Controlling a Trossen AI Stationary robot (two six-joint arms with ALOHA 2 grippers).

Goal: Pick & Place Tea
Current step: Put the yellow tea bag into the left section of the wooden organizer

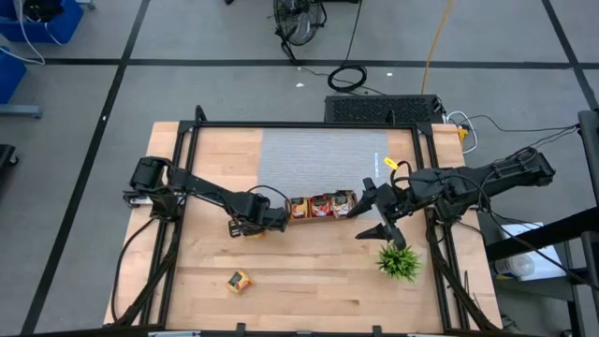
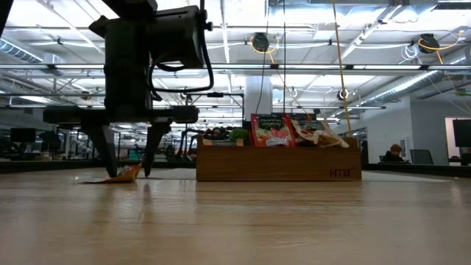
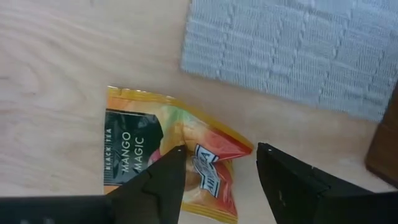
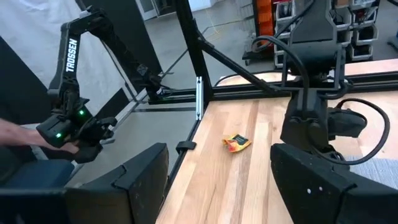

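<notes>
An orange-yellow tea sachet (image 3: pixel 149 155) printed "Mango Magic" lies flat on the wood left of the tray. My left gripper (image 3: pixel 221 162) is open and low over one end of it, as the low view (image 2: pixel 131 158) and the high view (image 1: pixel 255 227) also show. The brown wooden tray (image 1: pixel 323 206) holds several red and pale sachets (image 2: pixel 271 131) standing upright. A second orange sachet (image 1: pixel 240 281) lies alone toward the table's near edge. My right gripper (image 1: pixel 367 217) is open, held high above the table, touching nothing. My left gripper comes at the Mango Magic sachet from above, pointing down. One fingertip (image 3: pixel 168 177) stands over the sachet's printed face, and the other (image 3: pixel 273 168) is over bare wood beyond its red corner (image 3: pixel 239 149). I cannot tell whether either finger touches it.
A grey mat (image 1: pixel 323 154) covers the far middle of the table. A spiky green plant (image 1: pixel 401 262) stands toward the near right corner. In the right wrist view, a person's hand (image 4: pixel 18 134) holds a control arm beyond the table's left edge.
</notes>
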